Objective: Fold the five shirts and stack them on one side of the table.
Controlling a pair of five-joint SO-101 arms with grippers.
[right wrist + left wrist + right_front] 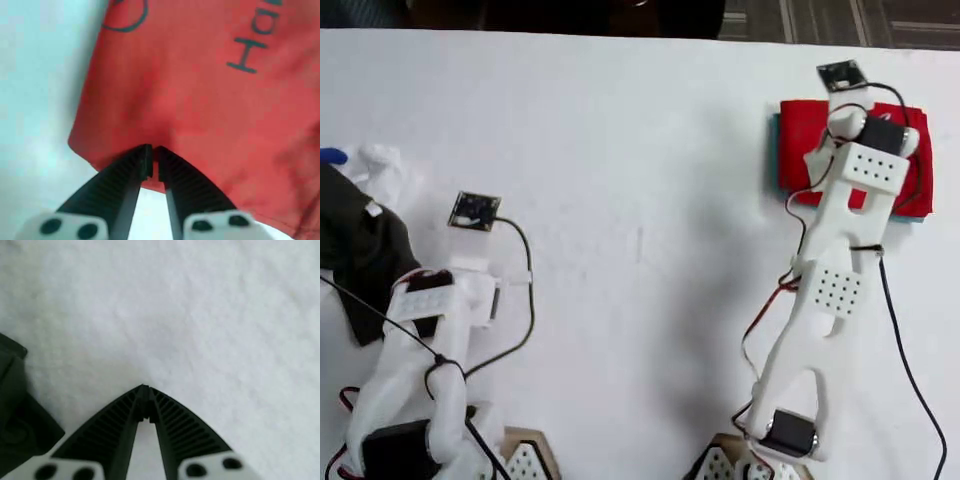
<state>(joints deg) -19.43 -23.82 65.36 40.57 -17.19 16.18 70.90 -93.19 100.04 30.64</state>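
Progress, est.: red shirt (798, 150) lies folded on a teal shirt (776, 150), stacked by the tabletop (640, 150) right edge, toward far corner. So approx. 2 of 5 done.
Left edge: black shirt (360, 250), white shirt (380, 165) and a blue scrap (330, 156), all crumpled; folding + stacking to do.
R pincer (154, 162) pressed together over the red hem, no cloth seen between tips.
L pincer (145, 402) pressed together over bare tabletop, beside the black shirt.
Writing: dark lettering + a circle outline on red shirt; not transcribed.
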